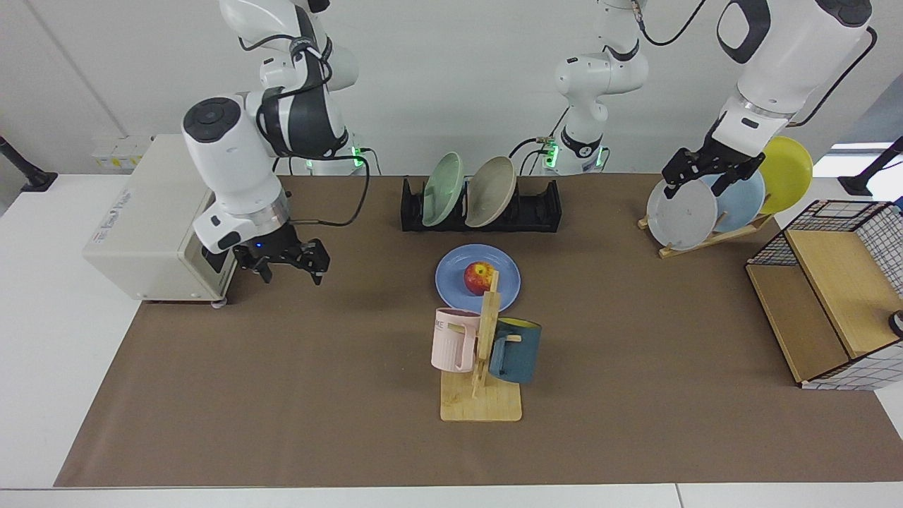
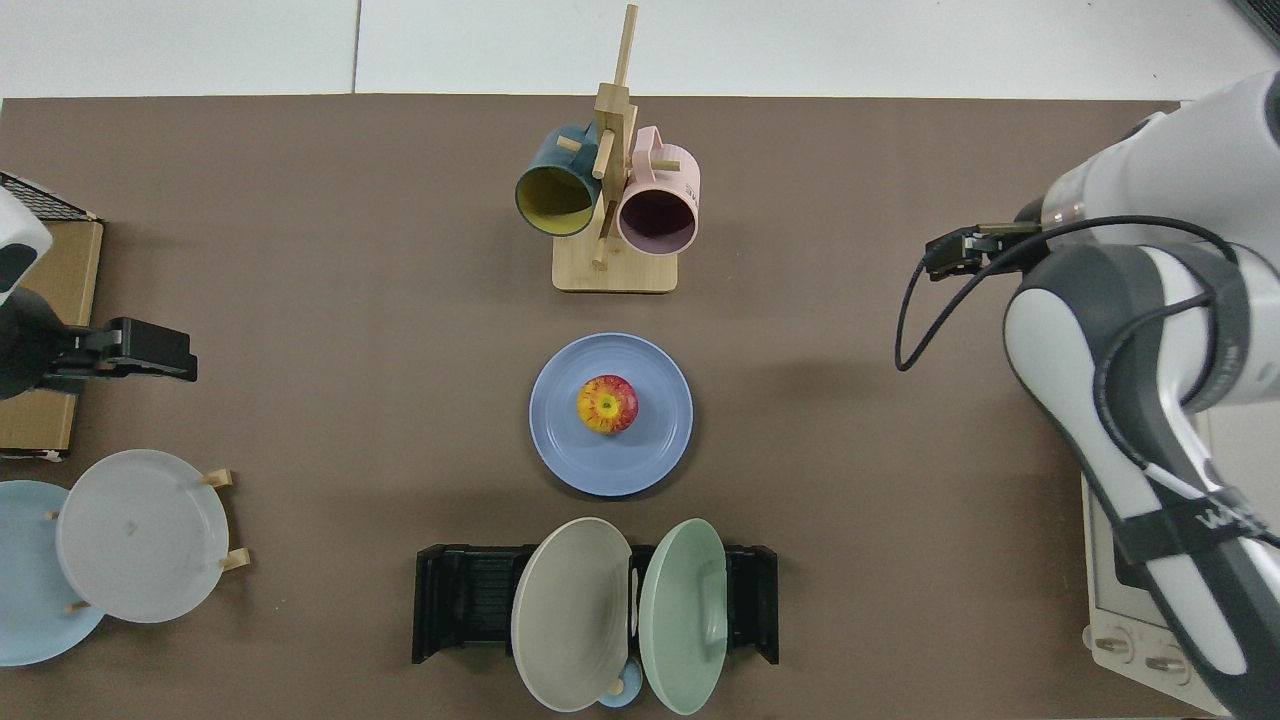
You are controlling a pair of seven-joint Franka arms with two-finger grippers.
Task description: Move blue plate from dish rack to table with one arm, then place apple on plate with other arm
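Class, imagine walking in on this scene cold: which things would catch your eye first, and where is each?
The apple on the blue plate at mid-table, just in front of the dish rack. The right gripper hangs open by the toaster oven; the left gripper waits open in front of the wooden plate stand.

1. The blue plate (image 1: 451, 286) (image 2: 560, 440) is matte periwinkle blue.
2. The apple (image 1: 478, 277) (image 2: 607, 404) is red, with a yellow patch around its stem.
3. The dish rack (image 1: 536, 212) (image 2: 460, 600) is black; it holds a beige plate (image 1: 492, 182) (image 2: 568, 615) and a pale green plate (image 1: 441, 180) (image 2: 685, 617).
4. The mat on the table (image 1: 282, 395) (image 2: 300, 250) is plain brown; the tabletop is white.
5. The mug tree (image 1: 481, 406) (image 2: 612, 270) is light wood, with a pink mug (image 1: 449, 341) (image 2: 660, 205) at 9 o'clock in the facing view and a dark blue mug (image 1: 518, 351) (image 2: 550, 190), yellow inside, at 3 o'clock.
6. The wooden stand carries a grey plate (image 1: 681, 214) (image 2: 140, 535), a sky-blue plate (image 1: 744, 201) (image 2: 25, 600) and a yellow plate (image 1: 786, 173).
7. The toaster oven (image 1: 141, 226) is cream.
8. The wire basket (image 1: 846, 212) is black wire.
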